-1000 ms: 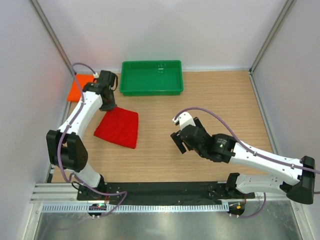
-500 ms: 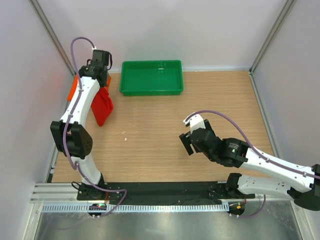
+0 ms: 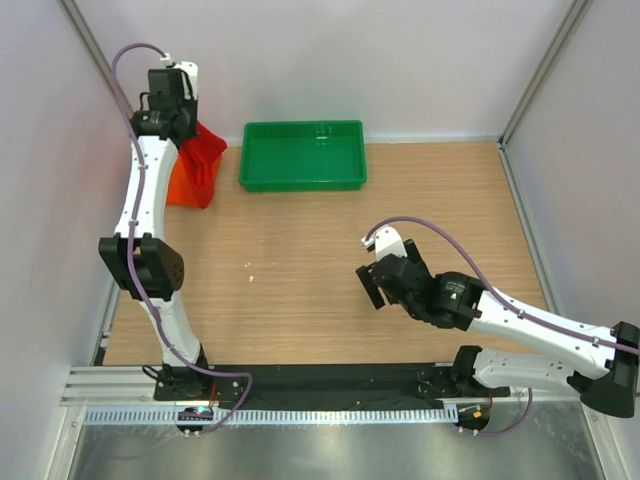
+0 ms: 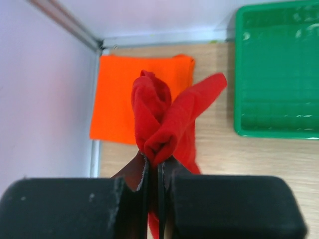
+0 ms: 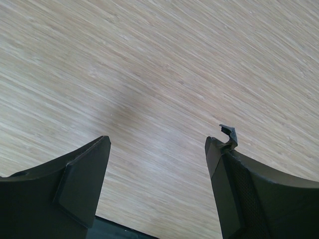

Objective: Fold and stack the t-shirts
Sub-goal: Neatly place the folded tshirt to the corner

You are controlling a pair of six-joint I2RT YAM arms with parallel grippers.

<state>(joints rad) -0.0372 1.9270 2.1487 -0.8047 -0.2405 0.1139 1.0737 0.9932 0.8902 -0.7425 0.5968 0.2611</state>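
The left gripper [image 4: 152, 167] is clamped on a bunched fold of the red t-shirt [image 4: 159, 119], which dangles just above the flat orange t-shirt [image 4: 117, 99], so it should probably lower slowly and spread the red squarely on top, while the right gripper [image 5: 157, 149] hangs spread and empty.

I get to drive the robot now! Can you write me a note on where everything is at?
Left gripper: shut on the bright red cloth t-shirt, which hangs bunched above the far left corner.
Right gripper: open, holding nothing, over the wooden table.
Done: the bright orange cloth t-shirt lies flat in that corner.
To do: set the red one neatly on the orange one.
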